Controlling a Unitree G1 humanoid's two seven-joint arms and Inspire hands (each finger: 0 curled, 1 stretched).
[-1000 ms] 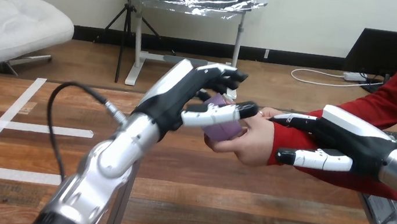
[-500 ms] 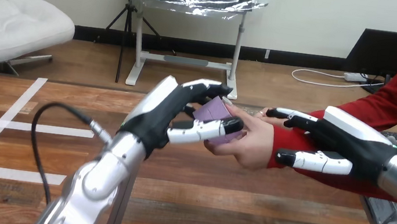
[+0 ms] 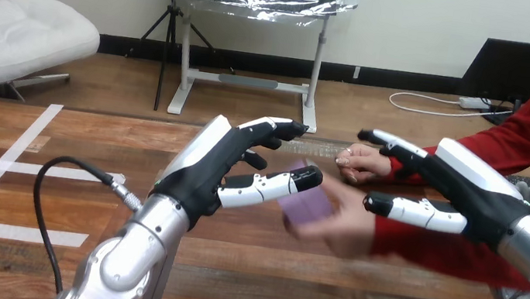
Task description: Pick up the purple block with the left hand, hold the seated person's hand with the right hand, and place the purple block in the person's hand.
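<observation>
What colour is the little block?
Purple. The block shows best in the head view.

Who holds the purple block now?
The person's lower hand: the purple block lies in its palm, and the left robot hand is open, fingers bent.

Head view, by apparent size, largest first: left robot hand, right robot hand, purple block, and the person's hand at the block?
1. The left robot hand and the right robot hand look about alike, so they are unranked.
2. The person's hand at the block.
3. The purple block, partly behind the left thumb.
</observation>
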